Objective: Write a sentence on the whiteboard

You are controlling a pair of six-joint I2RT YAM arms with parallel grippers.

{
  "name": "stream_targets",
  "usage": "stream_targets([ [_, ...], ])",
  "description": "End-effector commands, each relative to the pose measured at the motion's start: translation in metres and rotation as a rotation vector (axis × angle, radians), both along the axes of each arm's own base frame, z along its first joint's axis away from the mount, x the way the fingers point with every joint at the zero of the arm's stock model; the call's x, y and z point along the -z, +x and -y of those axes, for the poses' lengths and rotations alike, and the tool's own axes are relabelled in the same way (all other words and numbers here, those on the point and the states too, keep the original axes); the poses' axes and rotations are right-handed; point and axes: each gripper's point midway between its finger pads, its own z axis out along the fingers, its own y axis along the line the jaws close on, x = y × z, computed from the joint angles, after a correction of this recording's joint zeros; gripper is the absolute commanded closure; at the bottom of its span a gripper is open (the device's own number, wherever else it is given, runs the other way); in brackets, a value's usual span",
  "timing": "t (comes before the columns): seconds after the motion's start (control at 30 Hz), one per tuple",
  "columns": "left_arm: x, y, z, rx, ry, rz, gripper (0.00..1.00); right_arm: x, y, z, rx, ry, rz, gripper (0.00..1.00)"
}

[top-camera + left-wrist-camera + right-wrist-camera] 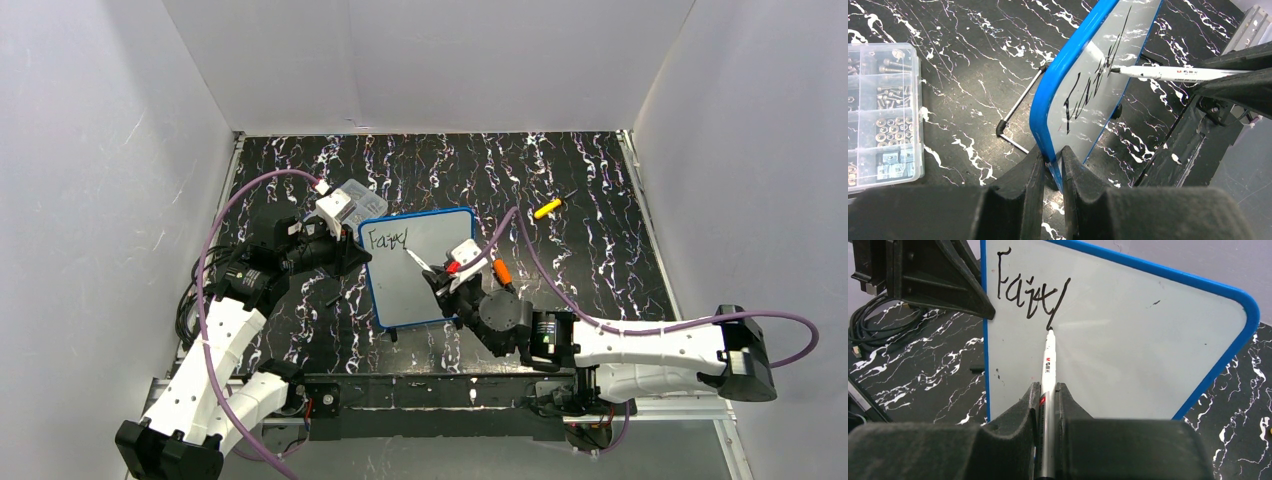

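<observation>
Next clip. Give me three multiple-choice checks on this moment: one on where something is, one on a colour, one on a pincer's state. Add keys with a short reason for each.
1. Where is the tip of the marker?
A. At the end of the written word
B. On the board's frame
C. Lifted well off the board

2. What colour is the frame of the whiteboard?
A. Red
B. Blue
C. Green

3. What is the left pincer doing?
A. Open, holding nothing
B. Shut on the marker
C. Shut on the whiteboard's edge

Key: 1 A, the tip meets the last stroke in the right wrist view. 2 B, the rim is blue in every view. 3 C, it clamps the blue edge in the left wrist view, while the right pincer holds the marker.
</observation>
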Motion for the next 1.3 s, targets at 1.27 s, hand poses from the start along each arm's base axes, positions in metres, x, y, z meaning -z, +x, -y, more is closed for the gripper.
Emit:
stream_targets([
  [1.27, 0.021, -0.011, -0.001, 0.027, 0.037, -0.065, 1.0, -0.001, 0.01, 0.023, 0.099, 0.018, -0.005, 0.99],
])
